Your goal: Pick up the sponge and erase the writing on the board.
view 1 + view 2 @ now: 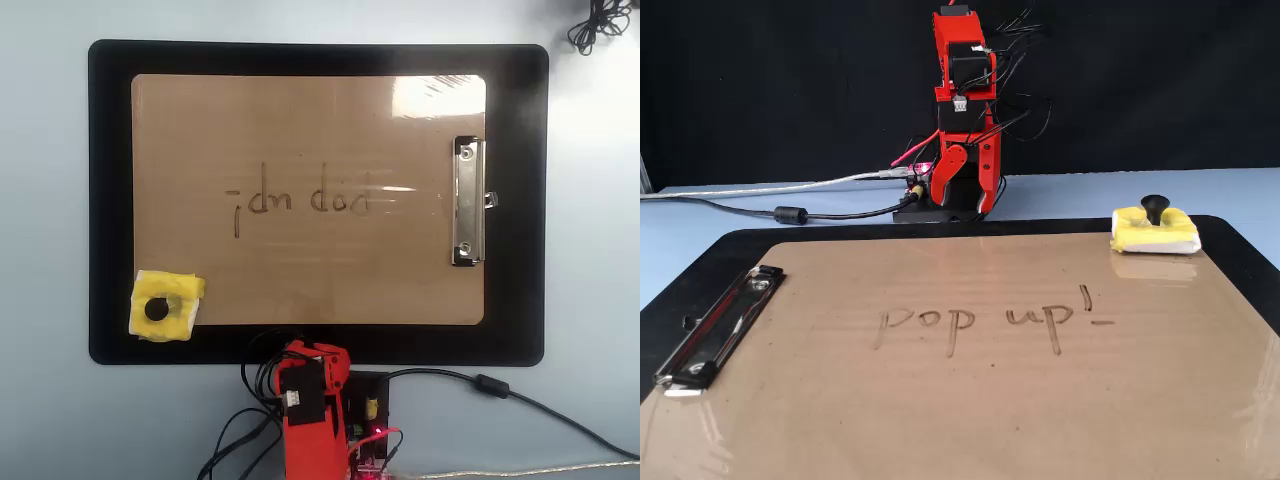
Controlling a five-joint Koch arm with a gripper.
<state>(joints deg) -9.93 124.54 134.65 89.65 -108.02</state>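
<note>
One sponge (166, 306): yellow, roughly square, black round knob in its centre. In the overhead view it sits at the near-left corner of the board (300, 270), overlapping the board's left and near edges and touching the black mat (110, 200). No clear long axis; it lies flat and slightly skewed to the board edges, knob up. In the fixed view the sponge (1155, 232) shows at the far right of the board (970, 400), with the knob standing upright.

One board, tan-brown with rounded corners, long axis left-right in the overhead view. One silver clip (467, 202) on its right end, running near-far; in the fixed view the clip (718, 326) is at the left.

One line of writing (300, 202), thin dark letters around the board's middle, running along the long axis, well apart from the sponge. In the fixed view the writing (985, 322) appears upright.

One black mat under the board, showing on all sides. Glare streaks on the board near the clip.

One red arm (312, 405), folded up at the mat's near edge in the overhead view, well apart from the sponge. Gripper (968, 185) points down beside its base; the jaws stand side by side, spread with a gap between them. It holds nothing. Several cables (790, 200) trail from the base.
</note>
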